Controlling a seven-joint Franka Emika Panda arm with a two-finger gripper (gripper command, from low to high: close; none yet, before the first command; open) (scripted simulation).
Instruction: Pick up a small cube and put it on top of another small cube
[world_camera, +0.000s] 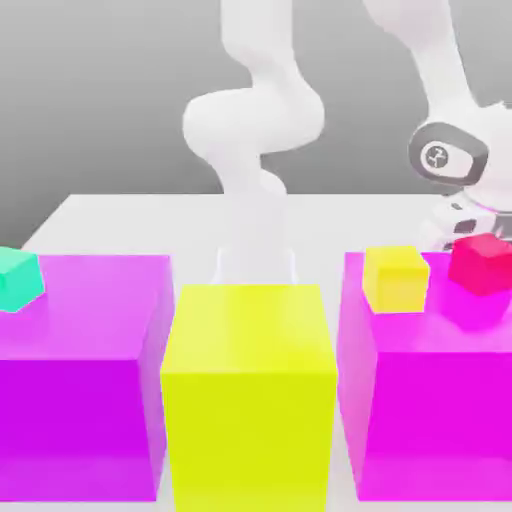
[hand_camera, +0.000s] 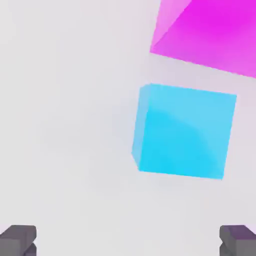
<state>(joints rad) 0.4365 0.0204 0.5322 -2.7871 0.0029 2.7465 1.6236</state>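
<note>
Exterior view: low and close to the front of the table (world_camera: 100, 215), facing the arm's base across three big blocks, purple (world_camera: 85, 380), yellow-green (world_camera: 250, 400), magenta (world_camera: 440, 390).

Hand view: looks down past the gripper (hand_camera: 128, 240), fingertips (hand_camera: 20, 239) wide apart, close over the sky-blue cube (hand_camera: 182, 131).

Shared ground: probably the magenta block (hand_camera: 210, 30) corner.
</note>
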